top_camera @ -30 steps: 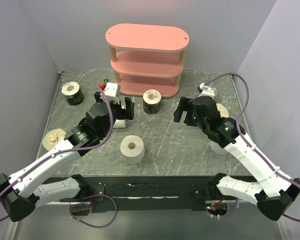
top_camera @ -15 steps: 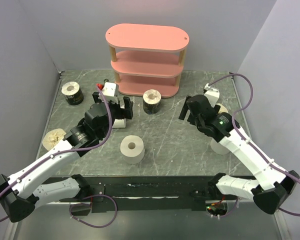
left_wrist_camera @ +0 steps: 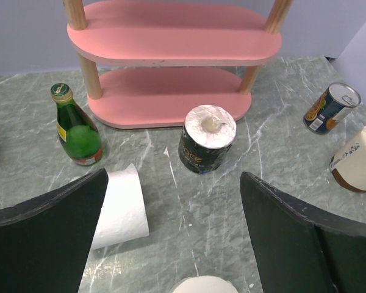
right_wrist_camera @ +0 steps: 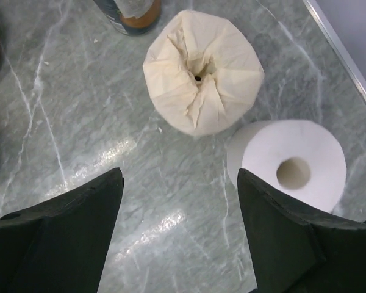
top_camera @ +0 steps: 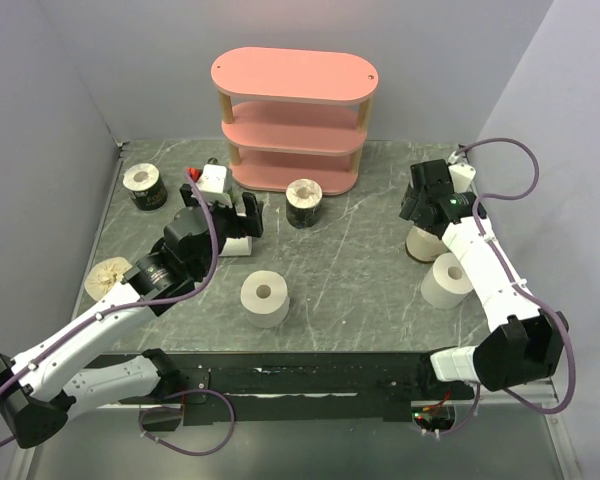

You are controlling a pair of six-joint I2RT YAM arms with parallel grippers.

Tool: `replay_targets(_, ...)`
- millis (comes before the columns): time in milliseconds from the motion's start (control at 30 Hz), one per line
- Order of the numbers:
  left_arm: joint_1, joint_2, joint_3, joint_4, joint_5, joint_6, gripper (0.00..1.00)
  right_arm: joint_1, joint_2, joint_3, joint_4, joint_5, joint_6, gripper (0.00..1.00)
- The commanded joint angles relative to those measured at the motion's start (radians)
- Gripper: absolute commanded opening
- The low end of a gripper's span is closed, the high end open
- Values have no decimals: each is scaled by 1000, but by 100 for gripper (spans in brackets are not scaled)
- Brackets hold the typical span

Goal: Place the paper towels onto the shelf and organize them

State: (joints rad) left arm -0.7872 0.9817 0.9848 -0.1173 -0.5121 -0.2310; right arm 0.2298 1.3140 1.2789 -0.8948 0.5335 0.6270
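Note:
The pink shelf [top_camera: 295, 110] [left_wrist_camera: 171, 36] stands at the back with bare boards. On the table are a dark-banded roll [top_camera: 304, 203] [left_wrist_camera: 207, 139] in front of it, another dark-banded roll [top_camera: 144, 186] at the back left, a cream roll [top_camera: 110, 275] on the left, an upright white roll [top_camera: 265, 298] and a lying white roll [left_wrist_camera: 122, 204]. My left gripper [top_camera: 223, 212] [left_wrist_camera: 171, 235] hangs open, with the lying roll beside its left finger. Open too, my right gripper [top_camera: 420, 215] [right_wrist_camera: 180, 226] hovers by a cream roll [right_wrist_camera: 201, 70] and a white roll [right_wrist_camera: 290, 165], holding nothing.
A green glass bottle [left_wrist_camera: 77, 128] stands left of the shelf's lower board. A small metal can [left_wrist_camera: 331, 108] [right_wrist_camera: 131, 11] stands beyond the right cream roll. The table's right edge [right_wrist_camera: 348, 61] and wall run close to the right arm.
My right arm has swung right and back, from the middle of the table to above the cream roll near the right edge. The left gripper has barely moved.

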Motion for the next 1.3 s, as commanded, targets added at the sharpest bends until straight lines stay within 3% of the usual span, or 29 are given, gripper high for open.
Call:
replay_targets(0,-3,-35,3,31,14,-11,96,-49,11,-18,135,-136,-186,82)
replay_targets(300,-4,-58,-5,38,14,-8,96,-124,145,75,149,-224,-341,83)
replay_targets(533,-4,-75,-11,42,-6,-5,96,-144,228,119,142,-297,-372,82)
replay_targets(667,-4,-69,-9,42,-14,-7,96,-136,196,103,160,-421,-329,81)
replay_targets(900,-4,-54,-8,41,9,-14,96,-145,148,122,-76,-114,-34,82)
replay_targets(1067,-4,-46,3,28,18,-18,96,-161,94,50,-161,-35,83,82)
replay_targets(1267,-4,-54,-9,39,29,-13,96,-198,11,-91,-109,-21,63,80)
